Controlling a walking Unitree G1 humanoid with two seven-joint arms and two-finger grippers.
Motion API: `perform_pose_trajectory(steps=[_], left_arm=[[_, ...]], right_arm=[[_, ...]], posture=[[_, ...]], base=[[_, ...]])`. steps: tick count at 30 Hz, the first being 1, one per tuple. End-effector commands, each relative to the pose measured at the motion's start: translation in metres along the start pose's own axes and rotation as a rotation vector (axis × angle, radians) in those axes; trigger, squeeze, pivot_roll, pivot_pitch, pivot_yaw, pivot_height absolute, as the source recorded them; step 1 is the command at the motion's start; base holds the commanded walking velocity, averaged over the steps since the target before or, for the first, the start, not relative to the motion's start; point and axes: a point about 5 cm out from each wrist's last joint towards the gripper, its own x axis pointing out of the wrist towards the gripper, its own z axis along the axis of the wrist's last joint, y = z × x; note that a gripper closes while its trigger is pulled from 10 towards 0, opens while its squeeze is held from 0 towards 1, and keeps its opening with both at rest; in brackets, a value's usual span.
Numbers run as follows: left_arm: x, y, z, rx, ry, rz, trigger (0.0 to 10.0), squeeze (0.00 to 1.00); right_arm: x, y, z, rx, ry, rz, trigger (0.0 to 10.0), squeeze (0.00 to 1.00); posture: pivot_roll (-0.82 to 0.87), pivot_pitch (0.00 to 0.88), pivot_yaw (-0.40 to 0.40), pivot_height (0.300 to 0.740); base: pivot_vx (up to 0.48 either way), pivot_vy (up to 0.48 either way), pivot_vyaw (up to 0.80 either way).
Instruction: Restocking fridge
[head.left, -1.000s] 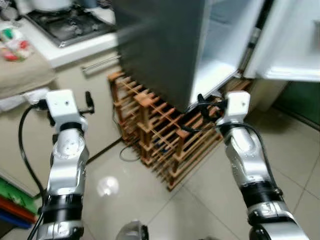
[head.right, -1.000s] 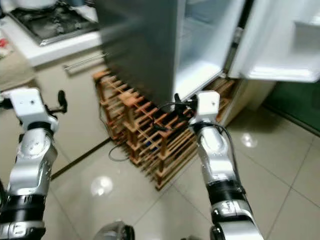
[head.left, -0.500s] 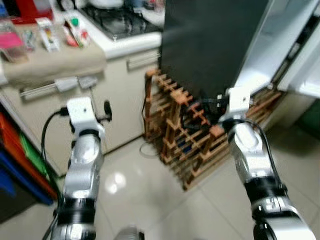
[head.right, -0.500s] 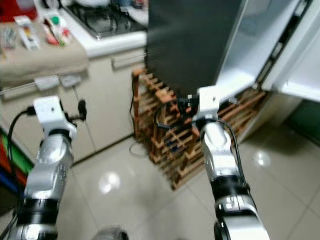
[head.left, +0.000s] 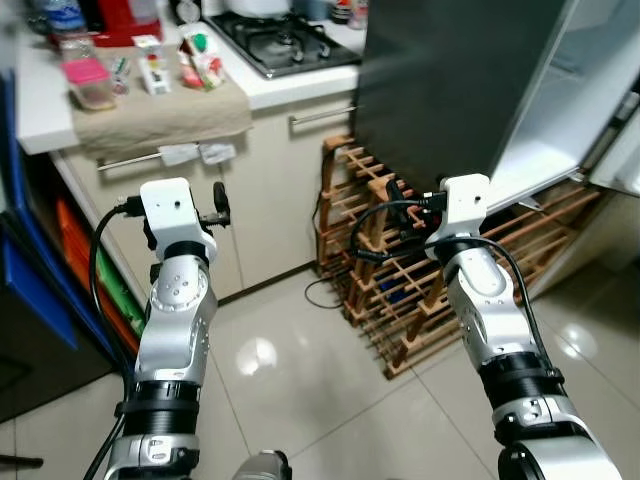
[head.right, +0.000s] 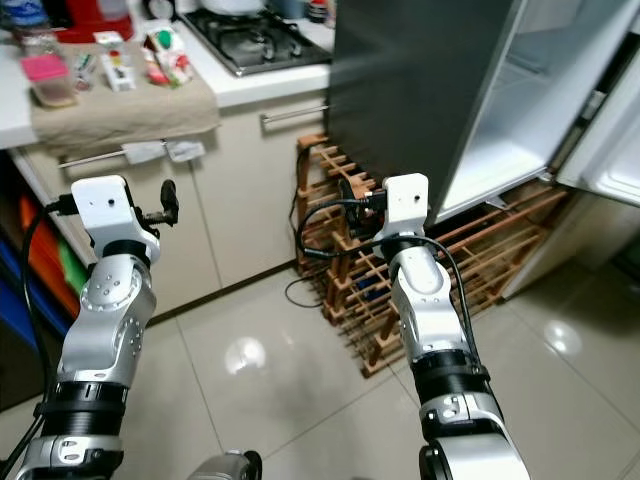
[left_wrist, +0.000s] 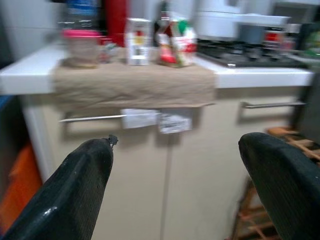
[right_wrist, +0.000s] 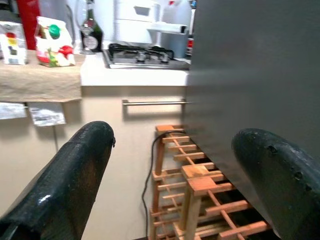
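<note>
Nearest you, both arms are raised in front of the body with nothing in them. Your left gripper (left_wrist: 170, 195) has its fingers spread wide and empty, pointing at the cream cabinet front below the counter. Your right gripper (right_wrist: 170, 195) is equally wide and empty, aimed at the wooden wine rack (head.left: 420, 280) and the dark side of the fridge.

What has changed in the last second is the view, not the things: the robot has turned to its left. A second ago the open fridge compartment sat ahead and only part of the counter was in sight; now the fridge (head.left: 450, 90) has slid to the right and more of the counter has come in on the left. I read that as you turning away from the fridge to fetch stock.

Beyond the tiled floor (head.left: 290, 390), the counter (head.left: 300, 85) carries a beige cloth (head.left: 160, 110). On it stand the likely goods: a pink-lidded container (head.left: 87, 82), a small carton (head.left: 152, 72) and a red-and-white carton with a green cap (head.left: 200, 60). The gas hob (head.left: 285, 40) lies further back.

The fridge door is open, its white shelf (head.right: 520, 150) bare, so nothing looks loaded yet. Next you need to close in on the counter.
</note>
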Motion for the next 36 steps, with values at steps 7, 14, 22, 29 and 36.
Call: perform_pose_trajectory(steps=[7, 14, 22, 29, 36], left_arm=[[0.0, 0.001, 0.005, 0.032, -0.008, 0.022, 10.0, 0.0], [0.003, -0.005, 0.013, 0.014, -0.043, -0.013, 10.0, 0.0], [0.007, -0.008, 0.015, 0.067, -0.065, -0.008, 10.0, 0.0], [0.007, 0.003, 0.018, 0.01, -0.075, 0.01, 10.0, 0.0], [0.012, 0.0, 0.024, 0.03, -0.105, -0.032, 10.0, 0.0]], right_arm=[[-0.004, -0.005, -0.006, 0.014, 0.019, -0.033, 10.0, 0.0], [0.0, -0.002, -0.005, 0.009, 0.017, -0.013, 10.0, 0.01], [0.003, 0.001, 0.007, -0.058, -0.041, 0.009, 10.0, 0.02], [-0.004, -0.004, -0.003, 0.006, 0.006, -0.041, 10.0, 0.0], [-0.003, -0.005, -0.007, 0.0, 0.02, -0.07, 10.0, 0.0]], posture=[[-0.01, 0.0, -0.018, 0.74], [0.0, 0.0, -0.015, 0.74], [-0.03, 0.0, -0.02, 0.74], [0.0, 0.0, -0.033, 0.74], [0.01, 0.0, -0.014, 0.74]], base=[[0.0, -0.48, 0.47], [0.0, -0.102, 0.46], [0.0, 0.0, 0.46], [0.304, 0.0, 0.07], [0.48, 0.0, 0.18]])
